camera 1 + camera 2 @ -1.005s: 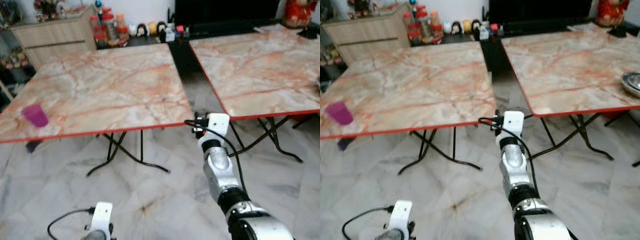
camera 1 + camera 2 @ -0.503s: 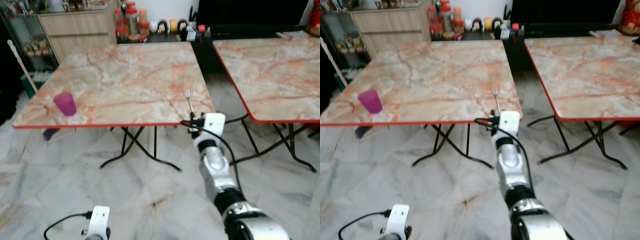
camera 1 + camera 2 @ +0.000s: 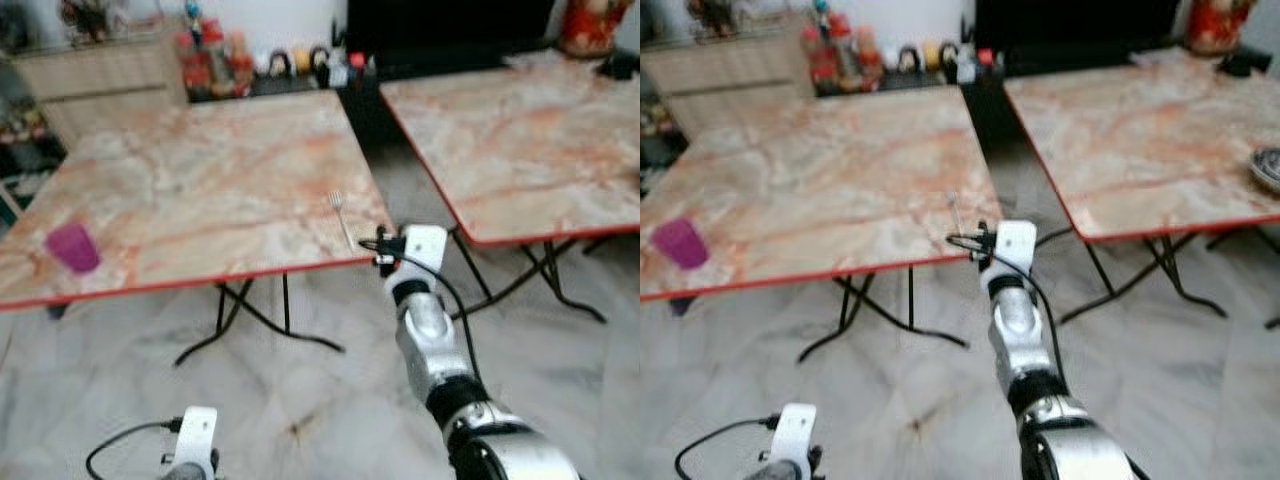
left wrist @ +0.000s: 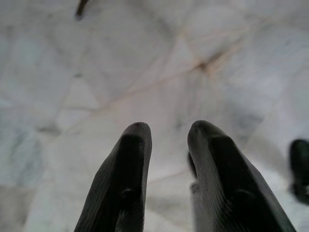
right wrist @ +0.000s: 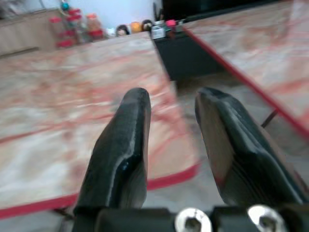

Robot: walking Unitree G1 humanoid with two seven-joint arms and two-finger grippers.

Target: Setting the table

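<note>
Fork [image 3: 342, 218]: lies flat on the marble surface [image 3: 200, 190], just beyond the right hand [image 5: 171, 121], near the red edge.
Right hand: released, fingers parted, empty.
Left hand [image 4: 166, 145]: idle over the floor, fingers slightly apart.
Handling: likely light, stiff, thin, slippery metal.
Hold: pinch mid-handle across its width.

A home's living or dining room.

Two square folding tables with pink marble-pattern tops and red edges [image 3: 200, 190] [image 3: 520, 140] stand on a pale marble-tiled floor [image 3: 300, 390]. Behind them are a light wooden sideboard [image 3: 100, 85], red-lidded jars [image 3: 205, 60], small figurines [image 3: 295, 62] and a low black cabinet [image 3: 440, 30].
</note>
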